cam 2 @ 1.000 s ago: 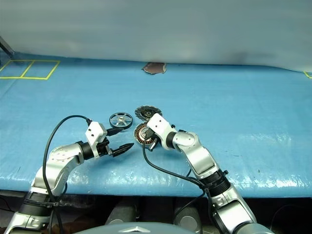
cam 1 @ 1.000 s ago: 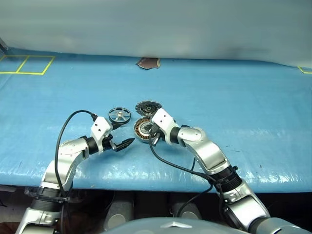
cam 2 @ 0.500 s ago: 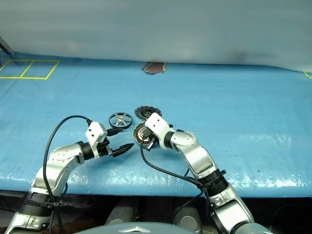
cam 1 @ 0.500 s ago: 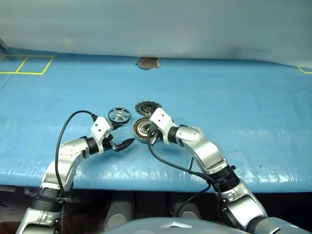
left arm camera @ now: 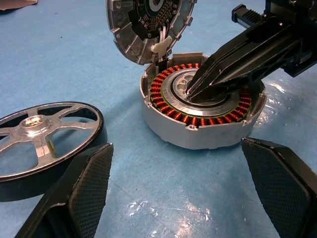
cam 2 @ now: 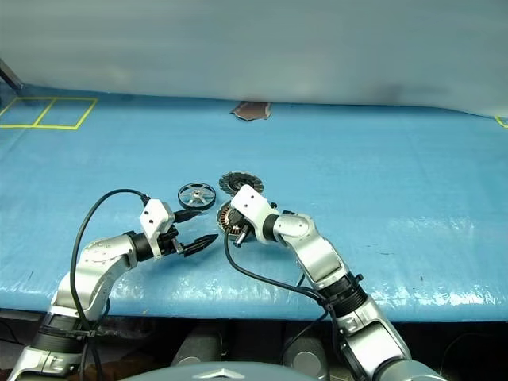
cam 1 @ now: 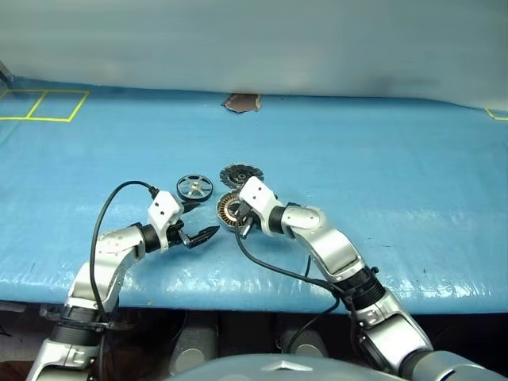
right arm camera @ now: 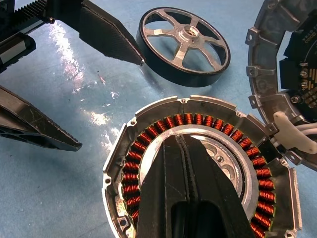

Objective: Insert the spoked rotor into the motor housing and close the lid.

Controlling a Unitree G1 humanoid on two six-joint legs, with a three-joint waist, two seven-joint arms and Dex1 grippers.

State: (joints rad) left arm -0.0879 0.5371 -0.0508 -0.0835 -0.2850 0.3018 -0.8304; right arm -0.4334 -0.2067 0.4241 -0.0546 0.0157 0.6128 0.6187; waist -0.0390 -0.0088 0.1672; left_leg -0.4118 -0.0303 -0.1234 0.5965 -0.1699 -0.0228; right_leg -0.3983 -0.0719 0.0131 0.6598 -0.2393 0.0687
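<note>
Rotor (right arm camera: pixel 184 45) flat on the blue sheet (cam 1: pixel 397 175), hub up, spokes showing, dark band round its rim; right beside a finger of the left gripper and not in the housing. Housing (left arm camera: pixel 203 111) just beside it, toward the robot's right, open side up, ring of copper windings round a silver centre. Lid (left arm camera: pixel 148 27) tilted up at the housing's far edge, dark inner face turned toward the housing, a white clip and thin wires at the join.

Right gripper (right arm camera: pixel 184 144) pressed together, fingers side by side with no gap, tips down on the housing's silver centre inside the winding ring; nothing pinched between them. Seen from the left wrist too, black fingers (left arm camera: pixel 237 59) slanting down into the cup.

Left gripper (cam 1: pixel 198 235) spread wide and empty, low over the sheet on the near side of rotor and housing, touching neither; textured pads (left arm camera: pixel 91 183) far apart.

Small brown patch (cam 1: pixel 241 102) at the sheet's far edge; yellow tape squares (cam 1: pixel 44 105) at the far left corner.
</note>
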